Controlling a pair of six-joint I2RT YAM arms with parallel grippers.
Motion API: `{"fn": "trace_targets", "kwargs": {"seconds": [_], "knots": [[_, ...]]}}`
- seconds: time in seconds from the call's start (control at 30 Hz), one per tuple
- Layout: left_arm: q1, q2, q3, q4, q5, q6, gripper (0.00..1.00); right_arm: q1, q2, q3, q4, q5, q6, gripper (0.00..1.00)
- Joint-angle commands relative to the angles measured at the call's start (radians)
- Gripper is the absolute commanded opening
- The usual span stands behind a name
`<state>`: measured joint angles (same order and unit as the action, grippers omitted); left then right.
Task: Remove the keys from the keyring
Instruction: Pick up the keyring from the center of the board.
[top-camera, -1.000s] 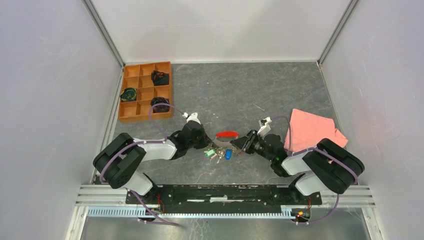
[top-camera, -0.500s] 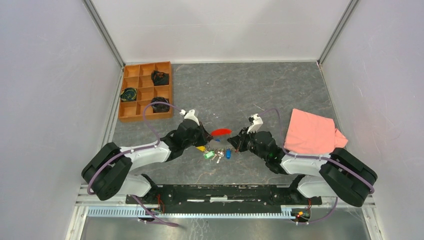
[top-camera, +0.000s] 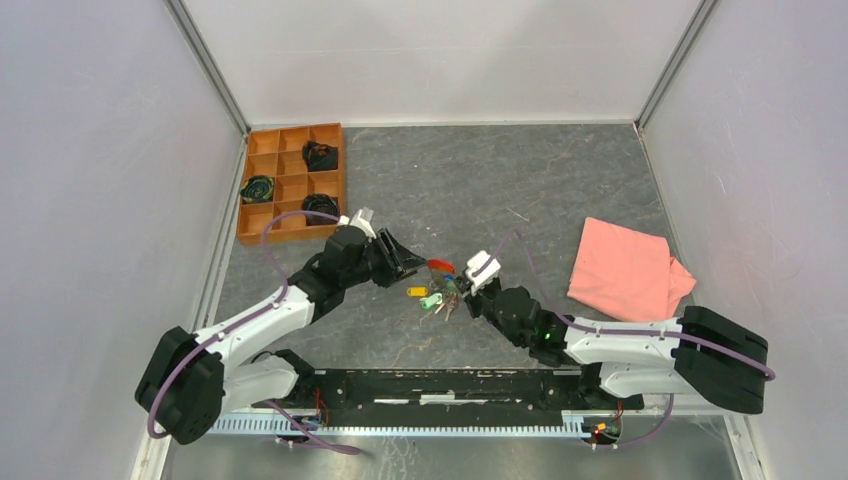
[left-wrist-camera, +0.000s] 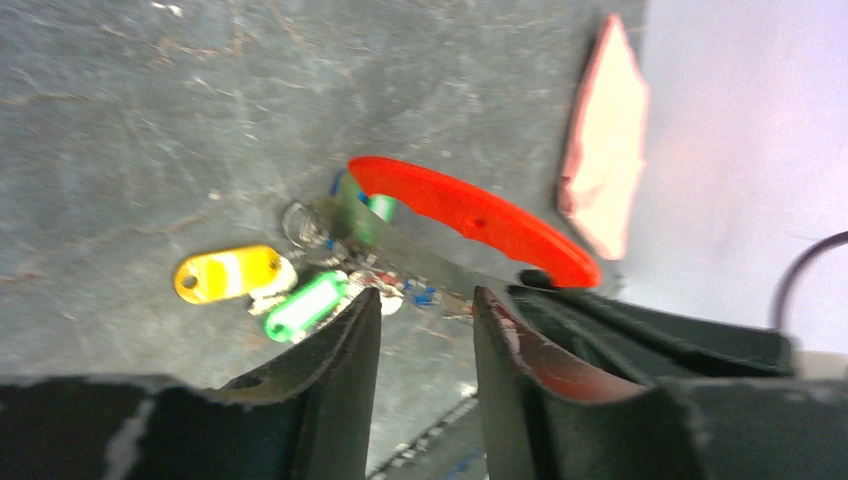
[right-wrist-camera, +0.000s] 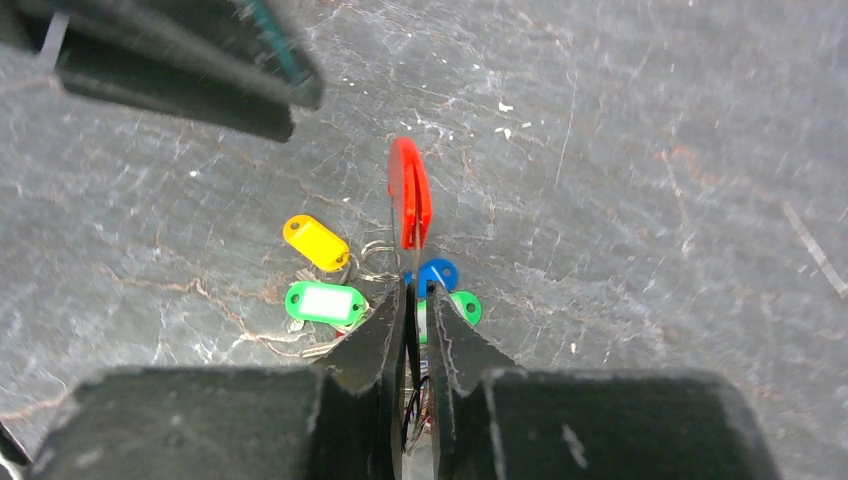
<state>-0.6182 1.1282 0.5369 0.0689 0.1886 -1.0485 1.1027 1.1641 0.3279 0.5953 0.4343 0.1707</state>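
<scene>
The keys lie bunched on the grey table: a yellow-headed one, a green one, a blue one and another green one. They lie apart from a thin see-through piece joined to a red strap that stands on edge. My right gripper is shut on the see-through piece. My left gripper is open, just left of the bunch, with the keys and the strap ahead of its fingers. From above, the strap sits between the left gripper and the right gripper.
An orange compartment tray holding dark coiled items stands at the back left. A pink cloth lies on the right. White walls close in the table on three sides.
My left gripper has opened and risen, away from the bunch. The right gripper has closed further and moved up with the strap.
</scene>
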Motion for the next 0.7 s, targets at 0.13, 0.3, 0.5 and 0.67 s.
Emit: {"fn": "trace_targets", "kwargs": {"seconds": [0.13, 0.3, 0.5, 0.67], "knots": [[0.032, -0.029, 0.017, 0.002, 0.182, -0.265, 0.58, 0.19, 0.03, 0.04, 0.141, 0.238, -0.528, 0.0], [0.031, -0.023, 0.011, -0.016, 0.195, -0.289, 0.64, 0.271, 0.096, 0.068, 0.148, 0.317, -0.689, 0.0], [0.031, -0.004, -0.003, -0.037, 0.201, -0.28, 0.64, 0.335, 0.175, 0.099, 0.172, 0.38, -0.812, 0.0], [0.028, 0.031, -0.025, -0.012, 0.21, -0.289, 0.64, 0.372, 0.225, 0.13, 0.182, 0.402, -0.886, 0.0]]}}
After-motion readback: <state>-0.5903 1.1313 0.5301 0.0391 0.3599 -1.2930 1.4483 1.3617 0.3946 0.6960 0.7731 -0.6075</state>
